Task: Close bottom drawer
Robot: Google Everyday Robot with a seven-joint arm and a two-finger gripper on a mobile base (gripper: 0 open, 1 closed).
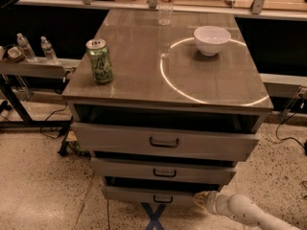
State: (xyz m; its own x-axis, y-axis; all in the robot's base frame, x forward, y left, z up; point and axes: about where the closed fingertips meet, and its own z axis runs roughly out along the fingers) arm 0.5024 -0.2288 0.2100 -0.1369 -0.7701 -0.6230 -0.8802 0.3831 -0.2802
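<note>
Speckled floor (43, 176), pincer (200, 199) beside bottom drawer (129, 193)

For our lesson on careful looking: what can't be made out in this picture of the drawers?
Inside of the bottom drawer: camera view, hidden in shadow under the middle drawer.
Gripper at that drawer's right end: whether it touches the front is unclear; its arm is cut by the lower edge.
Bottle at the back: top cut by the upper edge.
</note>
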